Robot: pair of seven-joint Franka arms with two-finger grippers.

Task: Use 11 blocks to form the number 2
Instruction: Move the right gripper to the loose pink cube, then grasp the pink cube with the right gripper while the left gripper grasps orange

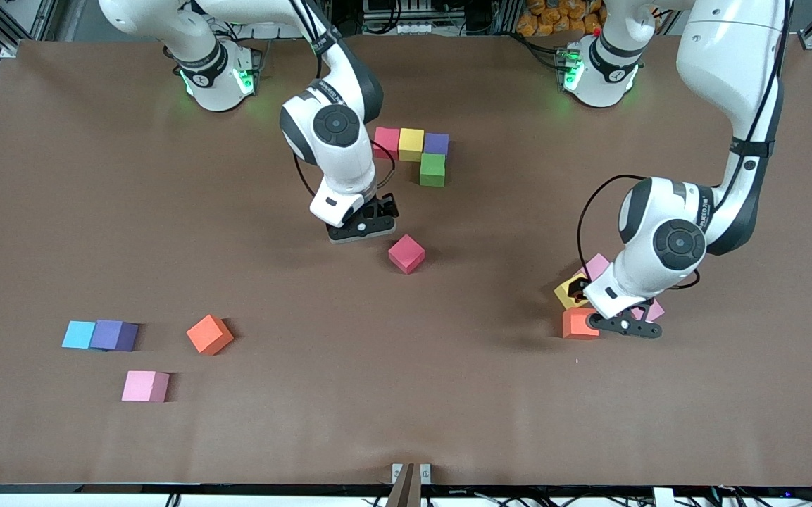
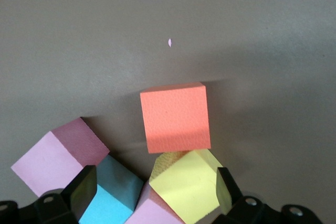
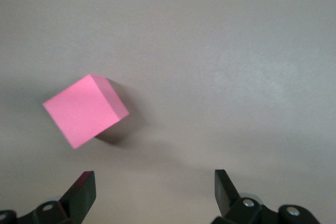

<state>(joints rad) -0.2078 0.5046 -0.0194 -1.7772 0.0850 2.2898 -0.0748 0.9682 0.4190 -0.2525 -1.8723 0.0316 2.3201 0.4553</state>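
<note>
Left gripper (image 2: 152, 192) spread wide, nothing grasped, low over cluster: yellow block (image 2: 189, 184) below fingers, orange block (image 2: 176, 118) just ahead. Right gripper (image 3: 152, 192) spread wide, empty; red block (image 3: 84, 109) just ahead, untouched.

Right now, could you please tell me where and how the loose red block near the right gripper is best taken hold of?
Take the red block from straight above, jaws closing on two opposite side faces. It sits alone on the table, turned diagonally, so the open right gripper, hanging beside it, probably needs its wrist rotated to square up with those flat faces rather than its corners.
</note>
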